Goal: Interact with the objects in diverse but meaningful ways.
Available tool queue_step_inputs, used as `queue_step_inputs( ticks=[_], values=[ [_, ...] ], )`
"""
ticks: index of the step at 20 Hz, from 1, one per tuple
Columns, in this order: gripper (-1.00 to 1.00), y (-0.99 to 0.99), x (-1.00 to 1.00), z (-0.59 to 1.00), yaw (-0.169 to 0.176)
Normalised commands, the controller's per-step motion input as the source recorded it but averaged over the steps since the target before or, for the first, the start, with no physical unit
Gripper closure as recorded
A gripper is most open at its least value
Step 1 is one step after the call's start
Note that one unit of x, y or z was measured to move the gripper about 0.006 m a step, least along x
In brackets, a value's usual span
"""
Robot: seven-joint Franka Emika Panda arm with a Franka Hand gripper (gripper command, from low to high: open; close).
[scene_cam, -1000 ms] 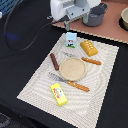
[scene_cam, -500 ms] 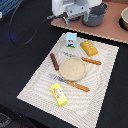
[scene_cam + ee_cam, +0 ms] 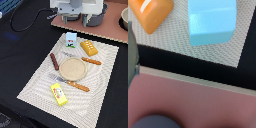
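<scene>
Gripper: the gripper (image 3: 86,21) hangs at the far edge of the exterior view, above a pinkish-brown board (image 3: 112,31); its fingers appear spread with nothing between them.
Placemat: a pale woven placemat (image 3: 40,85) lies on the dark table (image 3: 20,55) and carries all the toy items.
Carton: the small white carton with green-blue sides (image 3: 71,39) stands upright at the far edge of the placemat; in the wrist view its light blue top (image 3: 212,21) is visible.
Ridged block: the orange-yellow ridged block (image 3: 89,48) lies just beside the carton, on the exterior view's right.
Plate: a tan round plate (image 3: 73,69) sits at the middle of the placemat.
Sausage: the brown sausage (image 3: 54,61) lies near the plate, on the exterior view's left.
Yellow box: the bright yellow rectangular box (image 3: 59,94) lies at the near part of the placemat, well apart from the carton.
Fork and knife: the orange-handled fork (image 3: 71,83) lies at the plate's near side; the orange-handled knife (image 3: 91,61) lies at its far right side.
</scene>
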Motion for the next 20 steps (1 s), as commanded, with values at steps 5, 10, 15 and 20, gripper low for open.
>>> queue_step_inputs(
  ticks=[5, 10, 15, 20],
  values=[
    [-1.00, 0.00, 0.00, -0.34, -0.042],
    [-1.00, 0.00, 0.00, -0.34, -0.040],
    [-1.00, 0.02, 0.00, -0.34, -0.037],
    [1.00, 0.04, -0.01, -0.33, -0.036]
  ],
)
